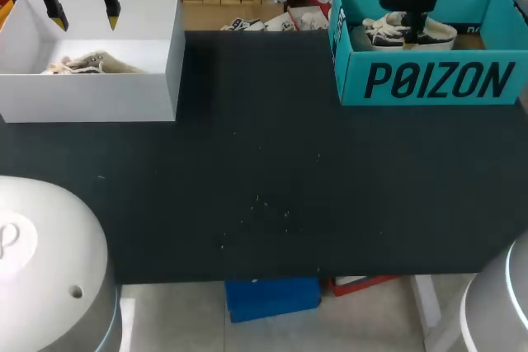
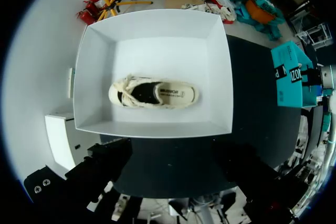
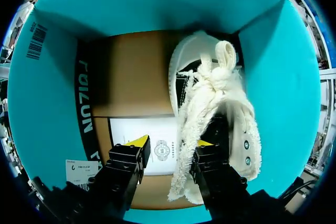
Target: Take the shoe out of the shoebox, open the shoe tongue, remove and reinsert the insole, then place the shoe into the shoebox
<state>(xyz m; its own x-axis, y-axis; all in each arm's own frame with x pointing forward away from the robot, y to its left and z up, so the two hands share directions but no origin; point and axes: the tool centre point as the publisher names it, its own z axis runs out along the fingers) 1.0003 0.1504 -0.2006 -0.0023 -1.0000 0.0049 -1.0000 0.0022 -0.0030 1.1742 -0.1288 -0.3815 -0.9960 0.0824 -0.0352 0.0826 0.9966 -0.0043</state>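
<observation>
A cream shoe with frayed edges and knotted laces lies on the cardboard floor of the teal shoebox at the table's far right. My right gripper is down inside that box. Its fingers straddle the shoe's frayed side wall: one yellow tip is in the shoe's opening, while the other stands clear over a white paper, so it is open. A second cream shoe stands on its sole in the white box. My left gripper hangs open above it, empty.
The two boxes stand at the far left and far right of the dark table. A white paper slip lies on the teal box's floor beside the shoe.
</observation>
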